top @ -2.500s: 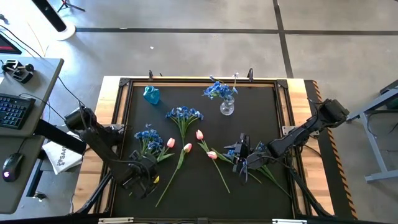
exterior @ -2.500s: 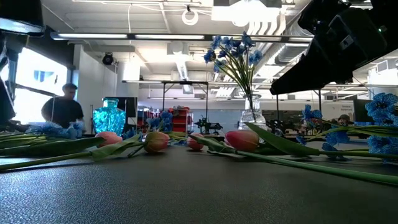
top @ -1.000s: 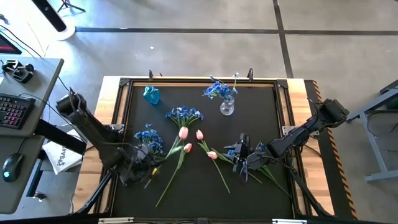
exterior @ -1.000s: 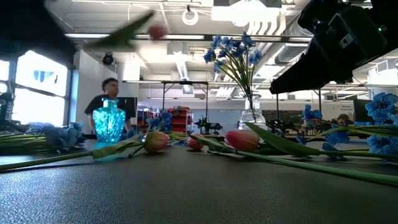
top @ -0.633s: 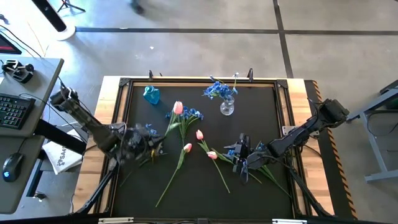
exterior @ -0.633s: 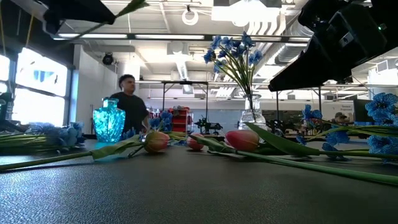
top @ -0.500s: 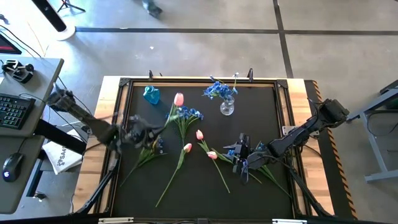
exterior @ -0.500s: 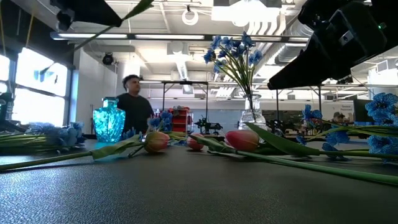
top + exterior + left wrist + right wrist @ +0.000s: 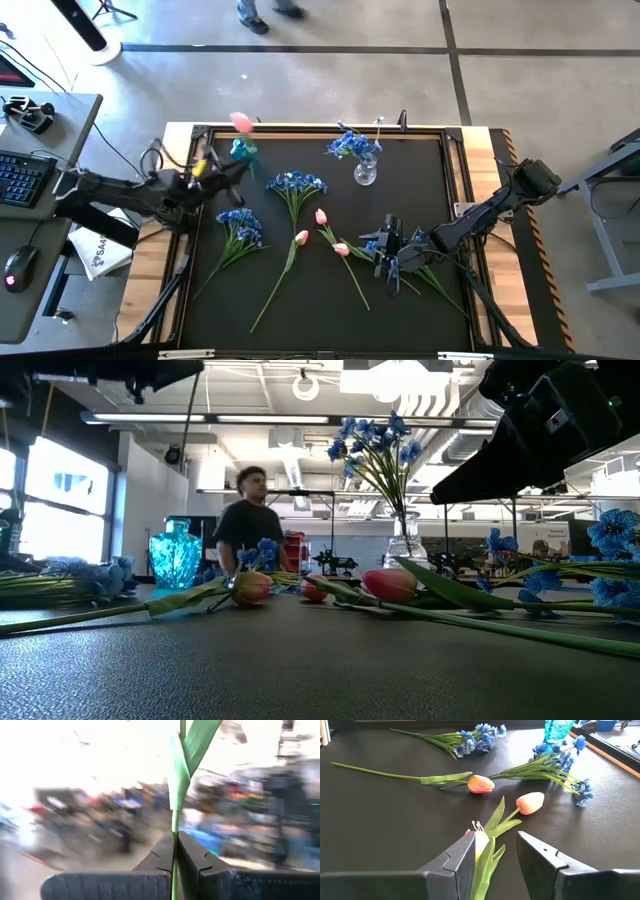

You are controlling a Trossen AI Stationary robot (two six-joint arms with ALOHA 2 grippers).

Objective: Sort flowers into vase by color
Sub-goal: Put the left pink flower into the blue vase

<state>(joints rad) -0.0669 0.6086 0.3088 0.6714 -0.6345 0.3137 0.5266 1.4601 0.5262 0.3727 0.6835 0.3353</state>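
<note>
**Pink tulip carried up to the teal vase**

My left gripper (image 9: 175,851), clenched on a pink tulip (image 9: 241,122) stem, has swung from mid-table to beside the teal vase (image 9: 243,151); the bloom sits beyond it. My right gripper (image 9: 494,851) stays released over another tulip (image 9: 479,841)

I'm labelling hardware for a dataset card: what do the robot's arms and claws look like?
Both arms are dark, slim and jointed. The left claw and right claw each have two matte black, angular fingers with stepped inner edges. Yellow marks show near the left wrist; black cables loop along the arms.
</note>
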